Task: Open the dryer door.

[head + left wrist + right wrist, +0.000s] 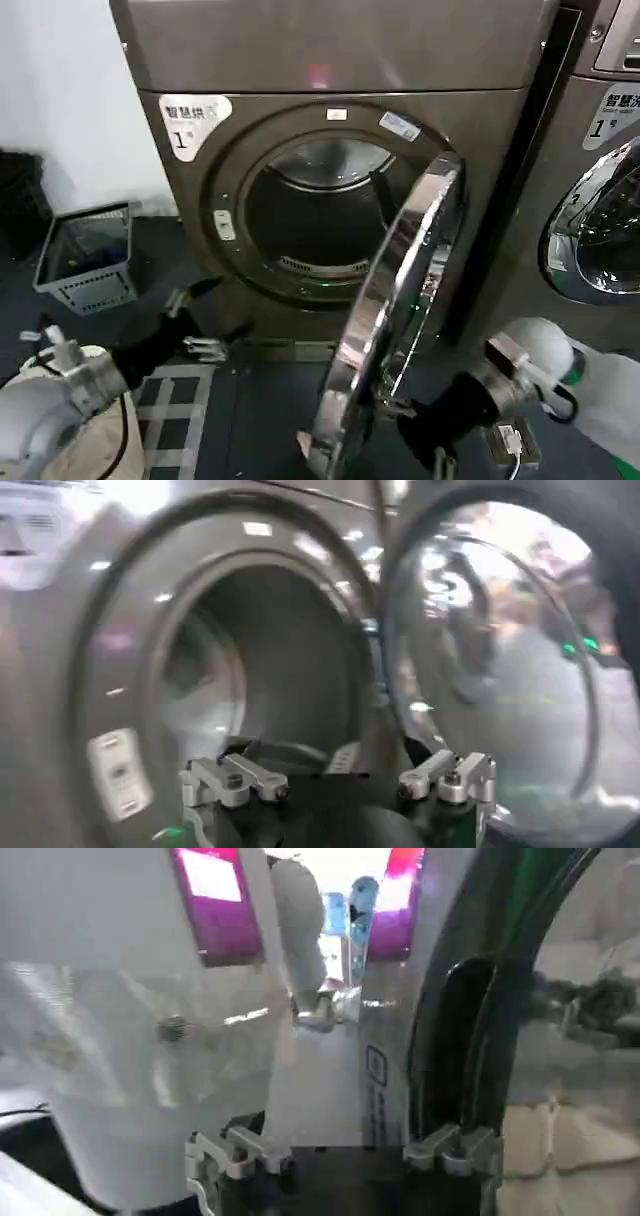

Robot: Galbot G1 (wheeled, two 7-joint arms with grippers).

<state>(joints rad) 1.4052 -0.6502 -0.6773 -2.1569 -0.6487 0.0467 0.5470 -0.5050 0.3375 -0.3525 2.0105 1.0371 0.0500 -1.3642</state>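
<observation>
The dryer door (400, 310) stands swung wide open and shows edge-on, its chrome rim facing right and the drum opening (315, 215) bare behind it. My left gripper (205, 318) hangs open low in front of the dryer, left of the door and touching nothing. The left wrist view has that gripper (340, 780) facing the drum (260, 670), with the door's glass (500, 680) beside it. My right gripper (412, 433) is open by the door's bottom edge. In the right wrist view its jaws (345, 1153) are spread wide, with the door rim (570, 1048) close on one side.
A grey slatted basket (85, 260) sits on the floor at the left by the white wall. A second machine (600, 220) with its own chrome porthole stands at the right. A checked floor mat (180, 400) lies below the dryer.
</observation>
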